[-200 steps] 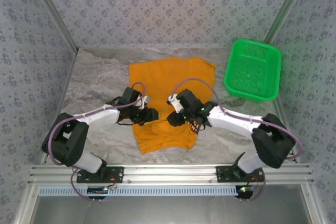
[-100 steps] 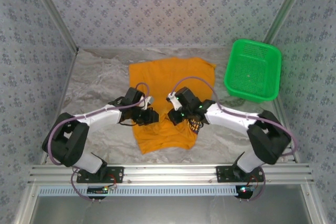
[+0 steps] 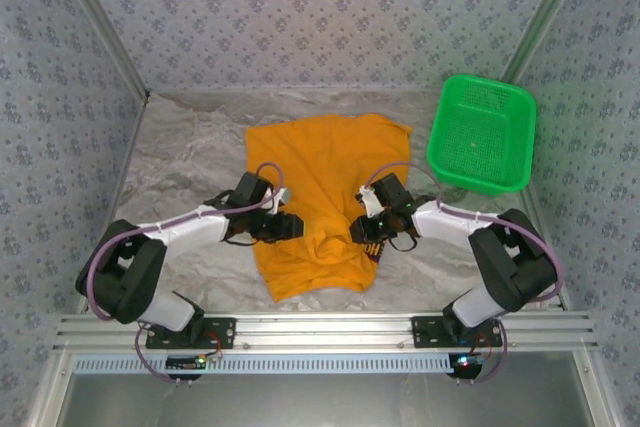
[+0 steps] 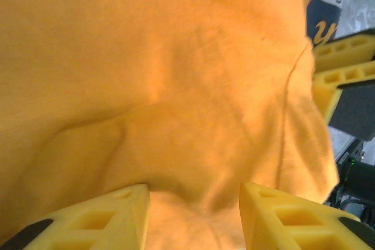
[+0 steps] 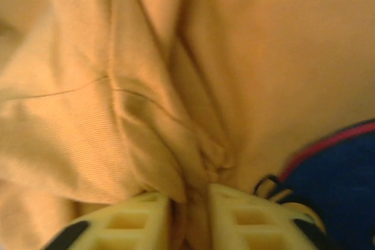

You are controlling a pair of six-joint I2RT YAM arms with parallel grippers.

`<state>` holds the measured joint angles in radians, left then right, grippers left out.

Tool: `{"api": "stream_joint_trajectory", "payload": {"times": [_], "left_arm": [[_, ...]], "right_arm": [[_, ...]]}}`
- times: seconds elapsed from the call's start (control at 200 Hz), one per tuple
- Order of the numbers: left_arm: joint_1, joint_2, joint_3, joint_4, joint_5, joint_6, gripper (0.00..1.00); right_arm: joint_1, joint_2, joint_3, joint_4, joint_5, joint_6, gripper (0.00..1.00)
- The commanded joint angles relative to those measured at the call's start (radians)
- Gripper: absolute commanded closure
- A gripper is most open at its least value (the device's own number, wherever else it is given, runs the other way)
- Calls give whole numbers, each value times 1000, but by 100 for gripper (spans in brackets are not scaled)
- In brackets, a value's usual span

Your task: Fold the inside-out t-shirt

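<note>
Lying on grey marbled table, patterned walls around — t-shirt; left jaws apart, right jaws pinching fold.

We're seeing the t-shirt lying in the middle of the table, orange-yellow and soft. Its far part is spreading fairly flat, while the near half is bunching into wrinkles. A dark blue print is peeking out at its right edge.

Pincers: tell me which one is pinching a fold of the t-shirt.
The right pincer: a ridge of the orange t-shirt sits in the narrow gap between its fingers. The left pincer stands partly open.
</note>
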<state>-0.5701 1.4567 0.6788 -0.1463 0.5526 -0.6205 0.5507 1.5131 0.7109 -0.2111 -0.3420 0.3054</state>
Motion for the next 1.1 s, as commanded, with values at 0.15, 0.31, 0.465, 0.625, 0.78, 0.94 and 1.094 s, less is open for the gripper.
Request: {"api": "stream_joint_trajectory", "payload": {"times": [0.15, 0.31, 0.465, 0.625, 0.78, 0.94, 1.094], "left_arm": [[-24, -50, 37, -8, 23, 40, 54], [-70, -56, 77, -23, 11, 49, 49], [-113, 28, 143, -22, 0, 49, 46], [-134, 124, 190, 3, 10, 36, 49], [-133, 175, 187, 54, 28, 11, 78], [-113, 170, 159, 110, 83, 1, 98], [-38, 86, 86, 258, 250, -79, 100]], "right_arm": [[102, -141, 116, -161, 368, -18, 59], [180, -241, 104, -231, 350, -4, 62], [202, -233, 58, -178, 233, 75, 69], [200, -130, 64, -76, 263, 87, 62], [202, 9, 104, 19, 240, 113, 66], [165, 29, 133, 10, 216, 108, 93], [73, -107, 163, -60, -173, 70, 100]]}}
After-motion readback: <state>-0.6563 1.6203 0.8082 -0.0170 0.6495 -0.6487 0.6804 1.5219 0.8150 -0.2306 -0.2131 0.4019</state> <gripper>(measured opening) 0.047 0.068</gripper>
